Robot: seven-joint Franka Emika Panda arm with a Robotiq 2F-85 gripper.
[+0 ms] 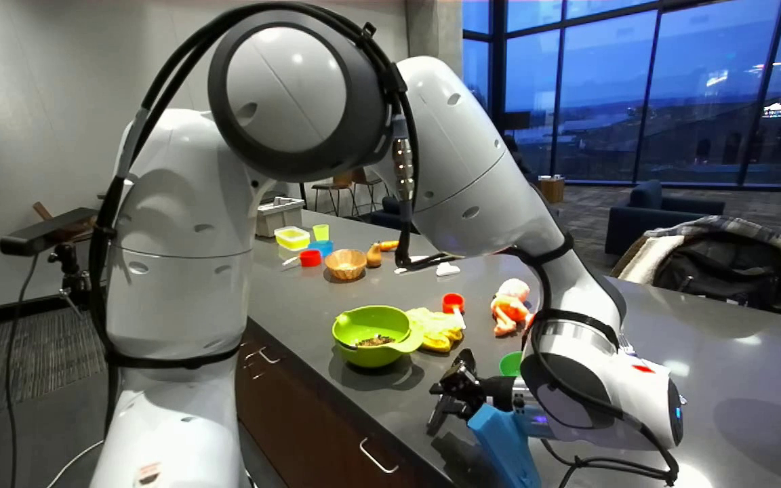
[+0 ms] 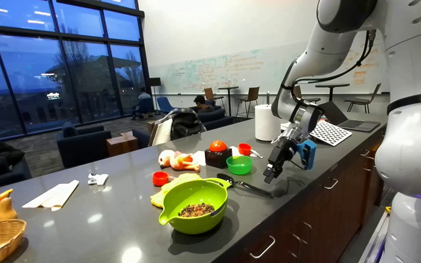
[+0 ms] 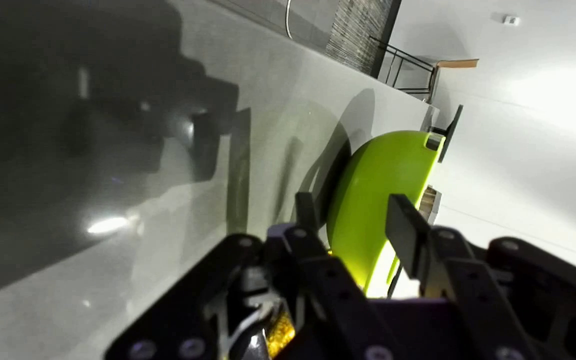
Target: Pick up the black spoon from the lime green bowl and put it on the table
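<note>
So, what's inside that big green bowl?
The green bowl holds many small dark, brown and reddish bits, perhaps peppercorns. Its near side hides some of the bottom, and anything beneath the bits is covered.

My desk (image 2: 119, 219) is long, dark grey and glossy, streaked with glare. The lime green bowl (image 2: 195, 225) stands upright on it in both exterior views, a crumpled yellow thing (image 2: 173, 185) just beside. In an exterior view I see the black spoon (image 2: 248, 186) lying near the lime green bowl; whether they touch, I cannot quite tell. Close to the black spoon sits a green dish (image 2: 239, 169), near a black box (image 2: 218, 158) with an orange dome (image 2: 217, 146). Elsewhere rest a white clip (image 2: 99, 179), a folded white sheet (image 2: 53, 195), a wicker basket (image 2: 11, 244), a paper towel roll (image 2: 267, 124) and an open laptop (image 2: 360, 125).
</note>
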